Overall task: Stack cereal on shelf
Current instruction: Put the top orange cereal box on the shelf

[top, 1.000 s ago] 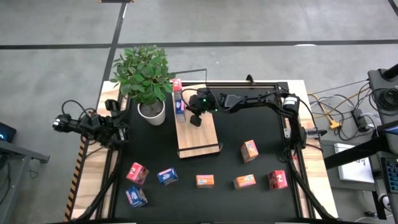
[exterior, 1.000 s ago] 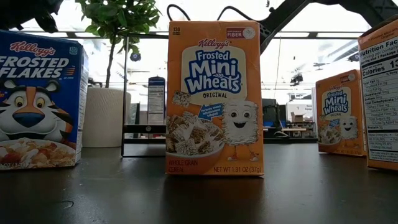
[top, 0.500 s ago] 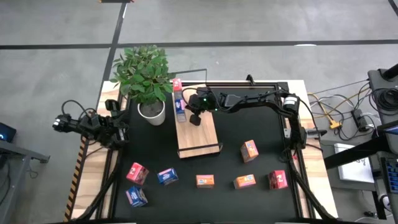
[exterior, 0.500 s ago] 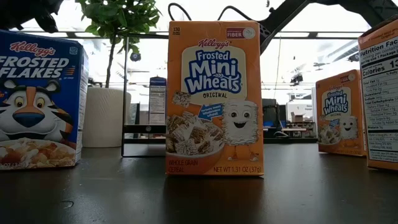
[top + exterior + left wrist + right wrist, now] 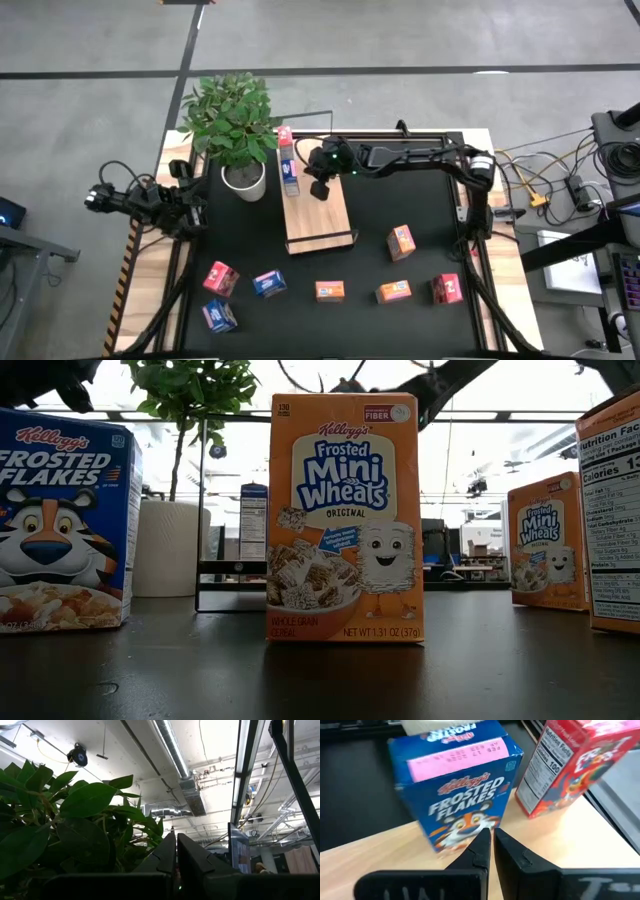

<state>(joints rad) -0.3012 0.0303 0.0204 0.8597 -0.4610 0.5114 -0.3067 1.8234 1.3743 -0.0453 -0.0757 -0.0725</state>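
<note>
I have the right gripper (image 5: 316, 190) over the upper part of the long light-wood shelf board with its thin black wire frame (image 5: 325, 222), centre of the high view. Its two dark fingers (image 5: 481, 851) are pressed together, holding nothing, just in front of a blue Frosted Flakes cereal box (image 5: 457, 802) standing on the wood, with a red cereal box (image 5: 572, 762) beside it. The left gripper (image 5: 192, 205) waits at the left table edge, near the white-potted green plant (image 5: 236, 130); its fingers (image 5: 167, 852) are together too. Seven more small cereal boxes stand on the black tabletop (image 5: 400, 200) across the lower frame, among them an orange Mini-Wheats box (image 5: 345, 520).
</note>
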